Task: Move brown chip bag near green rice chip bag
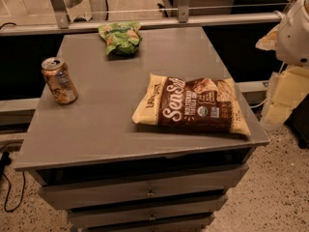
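Observation:
The brown chip bag [193,105] lies flat on the right front part of the grey cabinet top [101,124], with white script lettering and cream ends. The green rice chip bag [120,36] lies wrinkled at the back middle of the top, well apart from the brown bag. My gripper is in view, open, below a white rounded part of my arm [295,33] at the right edge, above and to the right of the brown bag. Nothing is held in view.
An orange-tan drink can [59,80] stands upright near the left edge of the top. A metal rail [145,23] runs behind the cabinet. Drawers [145,190] are below the front edge. My pale gripper fingers hang to the right.

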Available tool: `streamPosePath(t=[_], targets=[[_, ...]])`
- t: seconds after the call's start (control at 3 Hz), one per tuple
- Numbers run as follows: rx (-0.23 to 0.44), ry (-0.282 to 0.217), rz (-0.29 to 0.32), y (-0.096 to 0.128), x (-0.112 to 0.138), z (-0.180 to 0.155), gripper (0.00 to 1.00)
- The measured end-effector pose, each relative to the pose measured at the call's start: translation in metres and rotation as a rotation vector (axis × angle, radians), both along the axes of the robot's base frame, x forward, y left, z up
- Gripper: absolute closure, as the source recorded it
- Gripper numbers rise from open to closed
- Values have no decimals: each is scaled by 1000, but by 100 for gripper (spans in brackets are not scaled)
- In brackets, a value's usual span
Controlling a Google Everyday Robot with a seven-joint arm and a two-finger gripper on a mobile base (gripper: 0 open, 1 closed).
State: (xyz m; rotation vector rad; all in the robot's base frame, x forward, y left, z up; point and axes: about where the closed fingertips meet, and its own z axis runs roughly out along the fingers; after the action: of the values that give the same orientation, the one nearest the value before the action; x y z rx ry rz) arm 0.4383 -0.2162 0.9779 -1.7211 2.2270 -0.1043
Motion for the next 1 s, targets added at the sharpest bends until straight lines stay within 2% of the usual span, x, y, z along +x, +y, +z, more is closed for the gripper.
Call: streamPosePath(t=[0.33,0.67,1.0], targets=[[0,0,0,0,0,0,0],[58,-4,7,9,13,-13,0],[169,-19,33,29,48,-41,0]])
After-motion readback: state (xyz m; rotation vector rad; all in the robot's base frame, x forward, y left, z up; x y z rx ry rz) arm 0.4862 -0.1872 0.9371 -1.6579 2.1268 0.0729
